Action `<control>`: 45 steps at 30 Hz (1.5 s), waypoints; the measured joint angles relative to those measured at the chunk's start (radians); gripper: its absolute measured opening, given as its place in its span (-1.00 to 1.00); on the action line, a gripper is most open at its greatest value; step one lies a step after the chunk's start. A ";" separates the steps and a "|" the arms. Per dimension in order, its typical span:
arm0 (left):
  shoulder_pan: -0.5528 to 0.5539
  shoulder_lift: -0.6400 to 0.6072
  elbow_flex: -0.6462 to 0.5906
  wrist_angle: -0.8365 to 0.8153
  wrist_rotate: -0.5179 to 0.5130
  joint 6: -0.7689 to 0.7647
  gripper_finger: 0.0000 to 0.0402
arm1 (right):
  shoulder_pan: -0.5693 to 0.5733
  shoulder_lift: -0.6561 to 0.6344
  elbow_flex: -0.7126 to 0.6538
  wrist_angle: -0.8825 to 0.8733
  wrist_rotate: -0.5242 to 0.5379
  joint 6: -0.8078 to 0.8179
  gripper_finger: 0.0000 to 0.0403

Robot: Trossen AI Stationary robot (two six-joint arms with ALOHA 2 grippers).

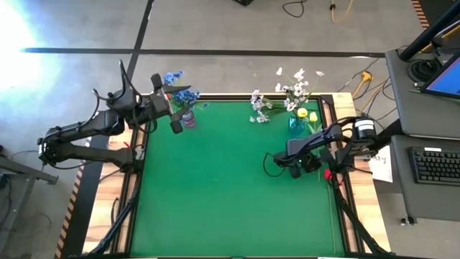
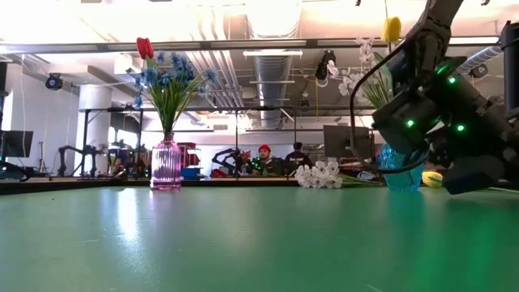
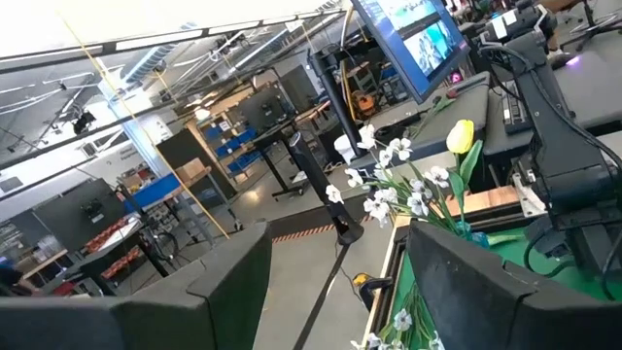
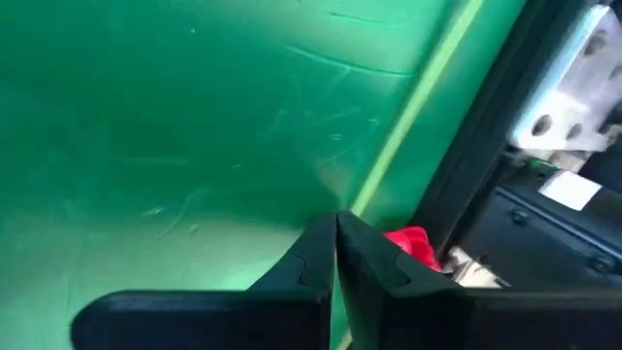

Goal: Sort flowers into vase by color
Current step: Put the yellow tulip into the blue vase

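Note:
A pink vase (image 2: 166, 165) at the far left holds blue flowers (image 2: 174, 77) and one red tulip (image 2: 144, 47). My left gripper (image 1: 172, 106) hovers level beside it, open, with nothing between its fingers (image 3: 243, 282). At the far right, a blue vase (image 2: 401, 174) holds white sprays (image 3: 398, 185) and a yellow tulip (image 3: 460, 136). A red tulip head (image 4: 413, 245) lies at the mat's right edge. My right gripper (image 4: 336, 228) is shut and slants down right next to it. White blossoms (image 1: 259, 115) lie on the mat beside the blue vase. My right gripper's shut fingertips (image 4: 360, 243) stand close beside the red tulip head (image 1: 328, 174), coming from above at a slant. I cannot tell whether they touch it or the mat.
The black frame rail (image 4: 486, 146) runs along the mat's right edge just beyond the red tulip. A keyboard (image 1: 437, 164) and a desk stand to the right of the table. The middle and near part of the green mat (image 1: 230, 194) is bare. People sit in the room behind.

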State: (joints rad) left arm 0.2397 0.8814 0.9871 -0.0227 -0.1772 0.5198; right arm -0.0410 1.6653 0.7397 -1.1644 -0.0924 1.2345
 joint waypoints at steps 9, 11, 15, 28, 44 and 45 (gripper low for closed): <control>0.000 0.000 0.000 0.003 -0.011 0.001 0.14 | 0.000 -0.006 0.011 -0.064 0.018 0.026 -0.96; 0.000 0.000 0.000 0.003 -0.018 0.001 0.14 | 0.000 -0.006 0.003 -0.125 0.021 0.030 -0.96; 0.000 0.000 0.000 0.003 -0.023 0.001 0.14 | 0.000 -0.006 -0.001 -0.110 0.021 0.029 -0.96; 0.000 0.000 0.000 0.003 -0.024 0.000 0.14 | 0.005 -0.058 0.016 0.031 0.041 0.022 -0.96; 0.000 0.000 0.000 0.004 -0.026 0.000 0.14 | 0.063 -0.294 0.127 -0.245 -0.020 0.105 -0.95; 0.000 0.000 0.000 0.003 -0.026 0.000 0.14 | 0.072 -0.294 0.110 -0.235 -0.052 0.103 -0.95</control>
State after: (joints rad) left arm 0.2395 0.8814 0.9871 -0.0194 -0.2031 0.5194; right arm 0.0309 1.3708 0.8493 -1.3992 -0.1443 1.3376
